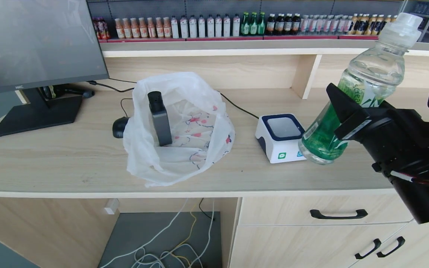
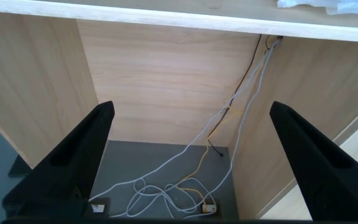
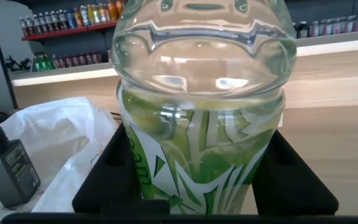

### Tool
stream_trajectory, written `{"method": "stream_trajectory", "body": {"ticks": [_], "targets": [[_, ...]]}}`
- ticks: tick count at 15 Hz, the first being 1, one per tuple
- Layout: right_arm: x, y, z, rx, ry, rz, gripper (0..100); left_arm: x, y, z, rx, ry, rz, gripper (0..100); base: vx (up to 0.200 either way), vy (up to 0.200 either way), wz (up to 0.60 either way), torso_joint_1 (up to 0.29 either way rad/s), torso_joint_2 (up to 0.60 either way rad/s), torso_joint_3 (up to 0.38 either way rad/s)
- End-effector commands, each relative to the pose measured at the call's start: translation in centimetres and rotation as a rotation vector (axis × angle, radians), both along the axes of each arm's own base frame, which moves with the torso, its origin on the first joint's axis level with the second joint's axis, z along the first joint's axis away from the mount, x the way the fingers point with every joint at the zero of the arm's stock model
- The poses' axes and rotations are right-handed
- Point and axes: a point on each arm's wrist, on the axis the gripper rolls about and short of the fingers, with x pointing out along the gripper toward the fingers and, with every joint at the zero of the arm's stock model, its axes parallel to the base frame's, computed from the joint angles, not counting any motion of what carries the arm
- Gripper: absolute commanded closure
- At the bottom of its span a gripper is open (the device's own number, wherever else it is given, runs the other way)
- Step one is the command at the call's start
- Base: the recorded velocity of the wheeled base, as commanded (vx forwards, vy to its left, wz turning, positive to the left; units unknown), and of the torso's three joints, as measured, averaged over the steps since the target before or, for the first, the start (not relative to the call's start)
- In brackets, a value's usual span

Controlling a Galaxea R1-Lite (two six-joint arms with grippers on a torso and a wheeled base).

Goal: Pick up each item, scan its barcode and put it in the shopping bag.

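Right gripper [image 1: 339, 119]: clamped on the clear bottle [image 1: 371, 78], which has a green label and a white cap. Bottle sits just right of the scanner [image 1: 279, 136], tilted, cap up and leaning away from it, base low by the scanner's right edge. Can't tell if the base touches the counter [image 1: 69, 163].

Right wrist view: fingers [image 3: 104, 174] on both sides of the bottle [image 3: 201, 93]. The head view shows only the near finger; the far one is behind the bottle. No barcode legible in either view.

Left gripper [image 2: 188, 168]: jaws wide apart, holding nothing, below the counter edge and facing loose cables [image 2: 185, 186] in the kneehole.

Shopping bag [image 1: 177, 126]: white, mouth open, left of the scanner and apart from it. A dark grey bottle [image 1: 159, 119] stands upright inside; its base is in view among bag folds. The right wrist view catches the same bag [image 3: 61, 130] and grey bottle [image 3: 8, 165], cut off at the frame edge.

Further left of the scanner: mouse [image 1: 119, 127], partly behind the bag, then the monitor [image 1: 35, 41].
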Motion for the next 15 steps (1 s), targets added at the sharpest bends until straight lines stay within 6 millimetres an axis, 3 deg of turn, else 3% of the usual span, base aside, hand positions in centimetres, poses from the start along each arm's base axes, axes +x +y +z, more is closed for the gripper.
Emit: {"method": "stream_trajectory", "body": {"ticks": [1, 5, 8, 11, 15], "targets": [[-0.2, -0.2, -0.3, -0.010, 0.009, -0.010, 100, 0.0, 0.0, 0.0, 0.001, -0.001, 0.000, 0, 0.000, 0.000, 0.00, 0.000, 0.00, 0.000], [0.3, -0.1, 1.0, -0.083, -0.051, -0.067, 100, 0.0, 0.0, 0.0, 0.001, -0.001, 0.000, 0, 0.000, 0.000, 0.00, 0.000, 0.00, 0.000], [1.8, -0.8, 1.4, -0.180, -0.033, -0.162, 100, 0.0, 0.0, 0.0, 0.001, -0.001, 0.000, 0, 0.000, 0.000, 0.00, 0.000, 0.00, 0.000], [3.5, 0.2, 4.6, -0.332, -0.070, -0.245, 100, 0.0, 0.0, 0.0, 0.001, -0.001, 0.000, 0, 0.000, 0.000, 0.00, 0.000, 0.00, 0.000], [5.1, 1.9, 5.8, -0.496, -0.133, -0.267, 100, 0.0, 0.0, 0.0, 0.001, -0.001, 0.000, 0, 0.000, 0.000, 0.00, 0.000, 0.00, 0.000]]}}
